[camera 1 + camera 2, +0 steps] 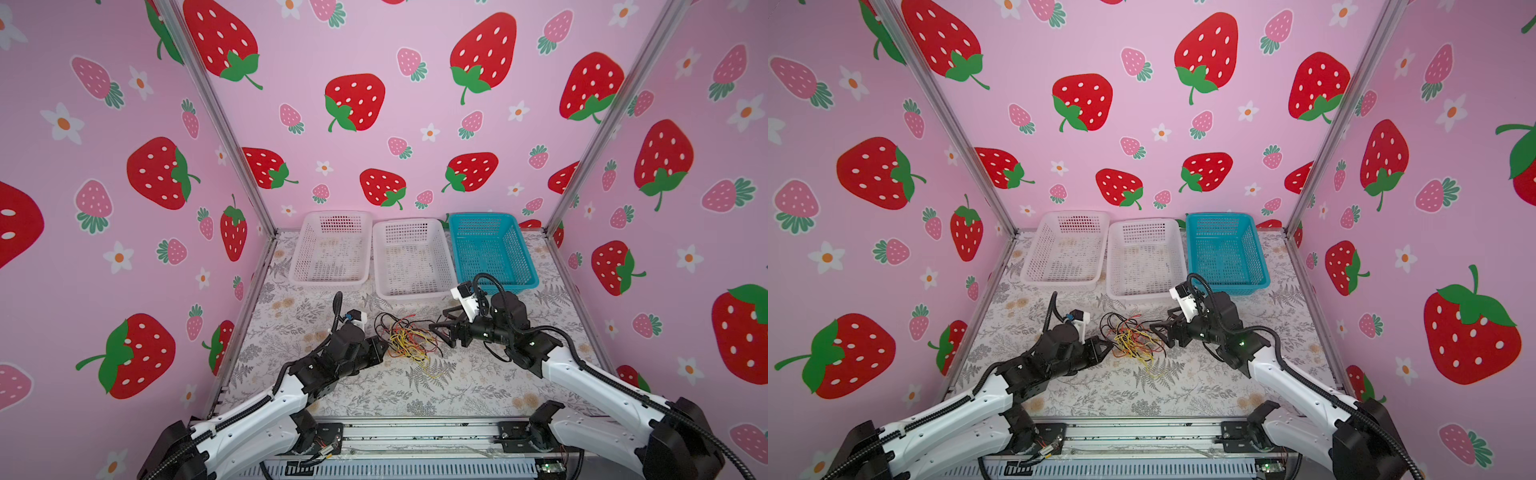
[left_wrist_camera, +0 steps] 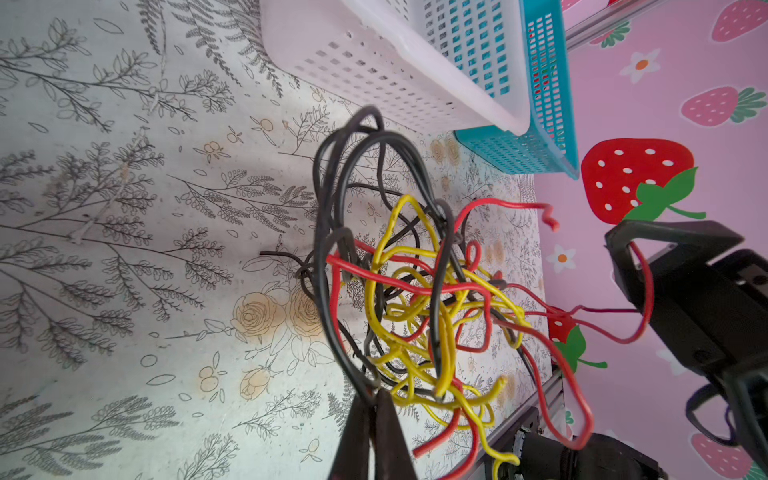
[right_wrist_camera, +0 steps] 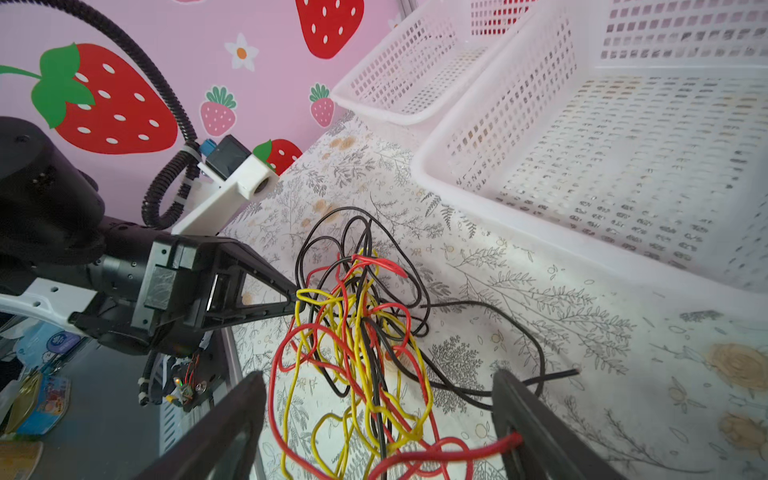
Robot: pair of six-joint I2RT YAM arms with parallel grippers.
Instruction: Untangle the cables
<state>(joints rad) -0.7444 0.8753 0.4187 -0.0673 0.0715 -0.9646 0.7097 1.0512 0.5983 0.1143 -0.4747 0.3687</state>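
cables (image 1: 409,341) in black, yellow and red bunch in one loose knot, partly resting on the floral table (image 1: 478,386) just in front of the middle white basket (image 1: 411,294) and apart from it. thin black loops arch toward the basket, yellow strands crowd the core, and red ones thread through. the left gripper (image 1: 384,348), clamped tight, pinches the knot's edge at the basket's front left. the right gripper (image 1: 440,330), jaws spread wide, flanks the other side, a red strand draped over one finger (image 3: 536,419).
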